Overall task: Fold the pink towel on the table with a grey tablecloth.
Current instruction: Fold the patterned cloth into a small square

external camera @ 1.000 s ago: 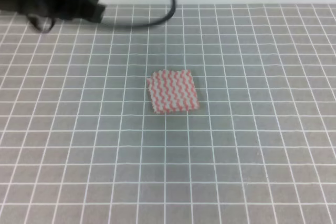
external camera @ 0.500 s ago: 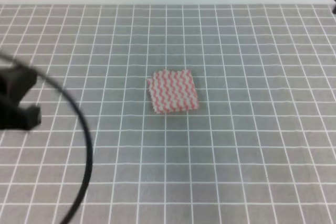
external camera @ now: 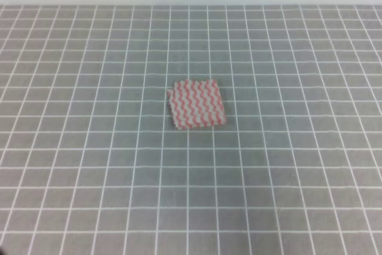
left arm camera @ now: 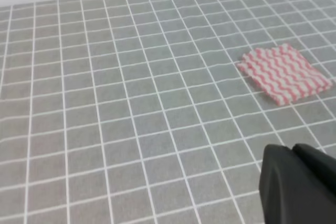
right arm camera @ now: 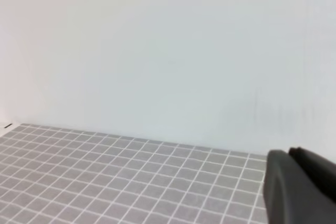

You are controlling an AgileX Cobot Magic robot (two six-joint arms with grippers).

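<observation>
The pink towel point(external camera: 197, 104) lies flat as a small, roughly square cloth with red-and-white zigzag stripes near the middle of the table with a grey tablecloth point(external camera: 286, 171). It also shows at the right in the left wrist view point(left arm camera: 285, 73). Neither arm is in the exterior high view. A black part of my left gripper point(left arm camera: 299, 184) fills the bottom right corner of the left wrist view, well short of the towel. A black part of my right gripper point(right arm camera: 302, 187) shows in the right wrist view, at the bottom right corner. Nothing is seen held in either.
The grey cloth with its white grid point(left arm camera: 105, 103) spreads around the towel on all sides. A plain white wall point(right arm camera: 157, 51) stands behind the table's far edge point(external camera: 191, 5).
The left arm with its black cable swept from the upper left down the left side and out of the exterior high view. The right arm left the top right corner. The towel has not moved.
</observation>
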